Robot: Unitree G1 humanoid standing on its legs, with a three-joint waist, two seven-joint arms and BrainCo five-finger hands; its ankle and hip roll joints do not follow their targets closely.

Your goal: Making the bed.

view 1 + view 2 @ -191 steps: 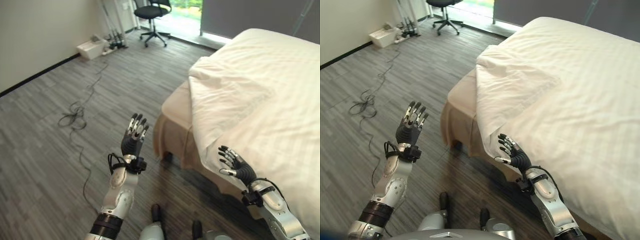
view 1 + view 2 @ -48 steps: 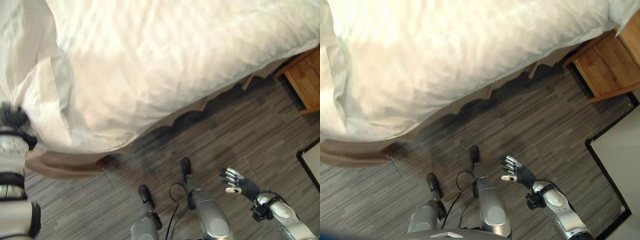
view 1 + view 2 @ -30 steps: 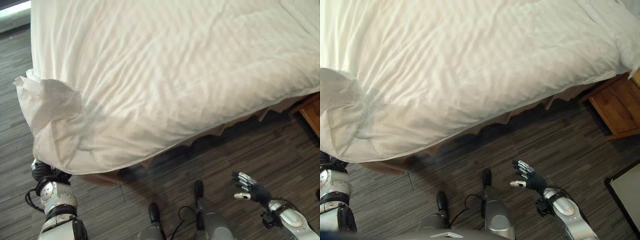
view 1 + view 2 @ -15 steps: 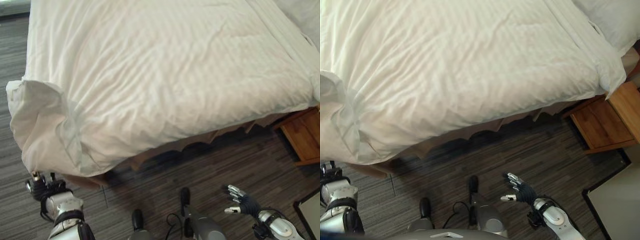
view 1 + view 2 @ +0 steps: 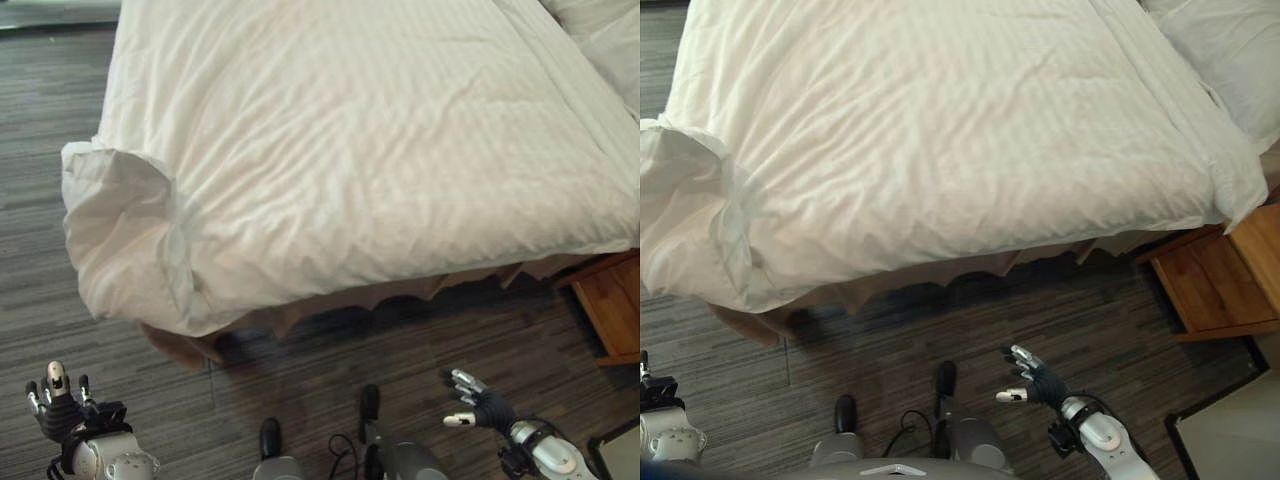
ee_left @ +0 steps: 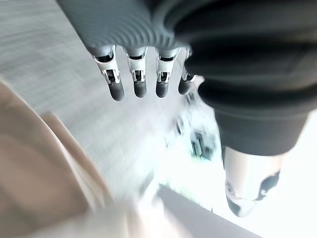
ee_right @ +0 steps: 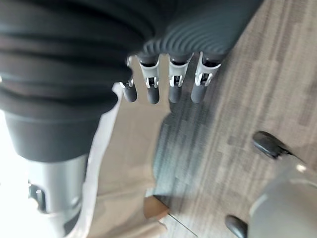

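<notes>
Your bed (image 5: 190, 345) is filling the upper part of the head views, and the white duvet (image 5: 380, 150) is lying spread over it, reaching from the upper left to the right edge of the frame. The duvet corner (image 5: 125, 240) at centre left is bunching into a rolled fold and hanging over the tan bed skirt (image 5: 970, 265). A pillow (image 5: 1225, 55) is showing at the upper right of the frame, and a wooden nightstand (image 5: 1220, 275) is standing at the right edge, just beside the bed.

Your left hand (image 5: 55, 405) is hovering at the lower left over the grey plank floor (image 5: 300, 370), fingers (image 6: 138, 82) straight and holding nothing. Your right hand (image 5: 1035, 382) is hovering at the lower right, well apart from the bed, fingers (image 7: 176, 82) relaxed and spread, also holding nothing.
</notes>
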